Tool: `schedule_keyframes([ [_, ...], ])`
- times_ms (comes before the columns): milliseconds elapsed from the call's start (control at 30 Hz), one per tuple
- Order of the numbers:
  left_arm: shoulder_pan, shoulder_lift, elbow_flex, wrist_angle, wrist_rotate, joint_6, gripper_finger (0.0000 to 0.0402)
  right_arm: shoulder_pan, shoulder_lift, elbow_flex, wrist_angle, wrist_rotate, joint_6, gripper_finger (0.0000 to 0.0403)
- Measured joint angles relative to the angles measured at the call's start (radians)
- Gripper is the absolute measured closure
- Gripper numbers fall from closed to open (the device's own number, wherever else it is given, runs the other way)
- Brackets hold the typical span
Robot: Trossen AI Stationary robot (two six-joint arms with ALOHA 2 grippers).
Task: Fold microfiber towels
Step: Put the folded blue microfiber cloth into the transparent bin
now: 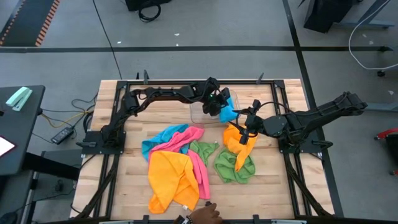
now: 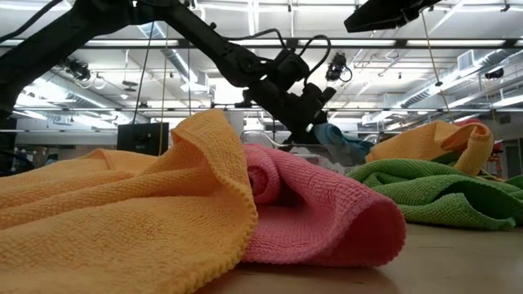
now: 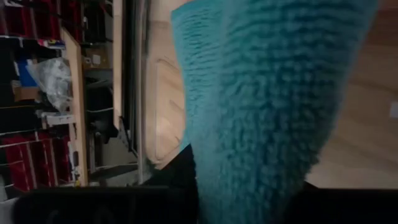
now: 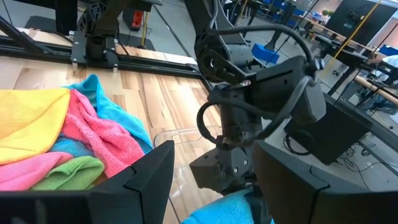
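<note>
Up near the top centre of the high view, left gripper poised over the clear tray, pinching a blue towel that hangs down past its fingers and fills the left wrist view. Just right of centre, right gripper hovering above a bunched orange towel, fingers spread apart, nothing between them. Below that, green towel crumpled on the table. Left of centre, a heap: big orange towel, pink towel, another blue towel peeking out behind. At the bottom edge, a person's hand at the table rim.
</note>
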Motion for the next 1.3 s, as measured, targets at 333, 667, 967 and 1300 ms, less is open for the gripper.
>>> schedule_keyframes([
  [333, 0.001, 0.014, -0.001, -0.031, -0.020, -0.030, 0.0243, 0.000, 0.000, 0.000, 0.001, 0.000, -0.003, 0.0177],
  [667, 0.001, 0.014, 0.017, -0.086, -0.027, -0.017, 0.0244, 0.000, 0.000, 0.000, 0.003, 0.000, -0.003, 0.0177],
  [967, 0.001, 0.012, 0.172, -0.371, -0.027, -0.039, 0.0262, 0.000, 0.000, 0.000, 0.010, 0.000, -0.006, 0.0177],
  [1300, -0.003, 0.012, 0.172, -0.443, -0.101, -0.036, 0.0269, 0.000, 0.000, 0.000, 0.021, 0.000, -0.019, 0.0177],
])
